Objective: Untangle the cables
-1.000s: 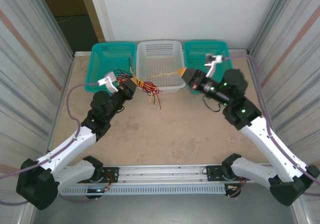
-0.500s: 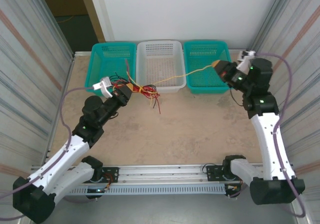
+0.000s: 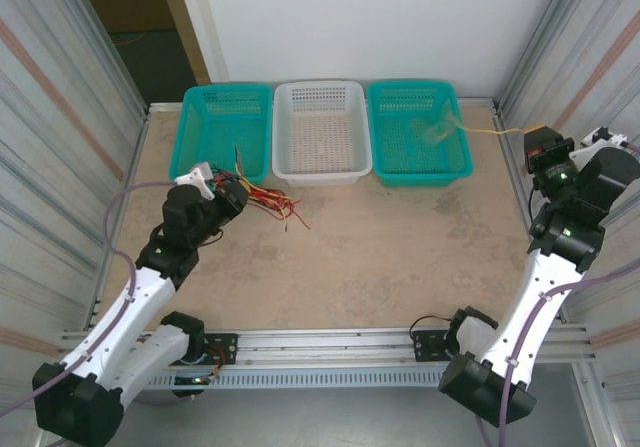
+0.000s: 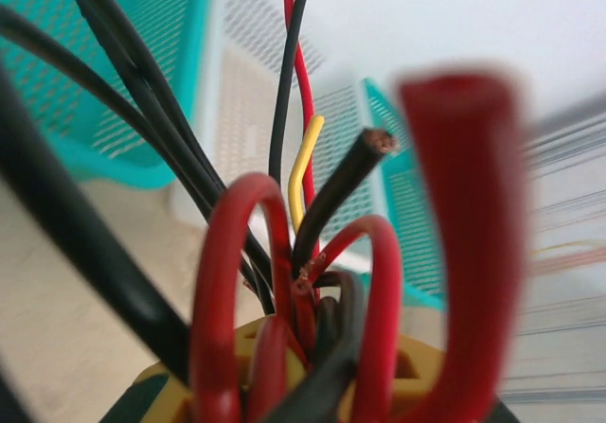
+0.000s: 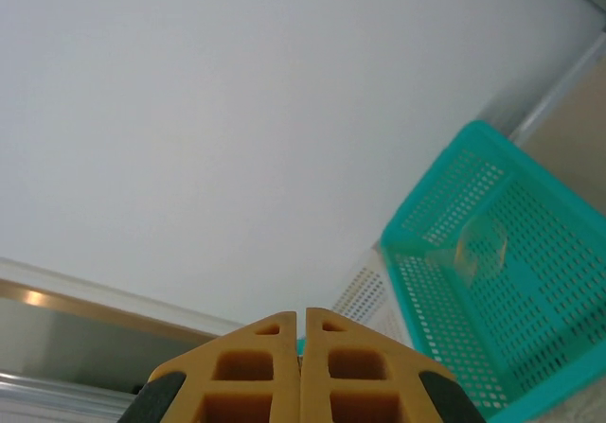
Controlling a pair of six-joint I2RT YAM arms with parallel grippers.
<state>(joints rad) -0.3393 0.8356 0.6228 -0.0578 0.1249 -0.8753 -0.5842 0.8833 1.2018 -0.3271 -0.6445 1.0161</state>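
Sandy tabletop (image 3: 380, 257), left to right: the left gripper (image 3: 236, 193), drawn back from the left teal basket (image 3: 228, 89), clamps the red-and-black cables (image 3: 268, 201). Past the white basket (image 3: 320, 84), the yellow cable (image 3: 500, 129), pulled free, trails blurred over the right teal basket (image 3: 420, 175), pinched by the right gripper (image 3: 532, 137), now at the right edge.

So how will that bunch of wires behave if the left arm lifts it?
Probably floppy but springy: the wires fan out in loops from the left gripper. Likely light, being thin. Stray ends may drag on the table.
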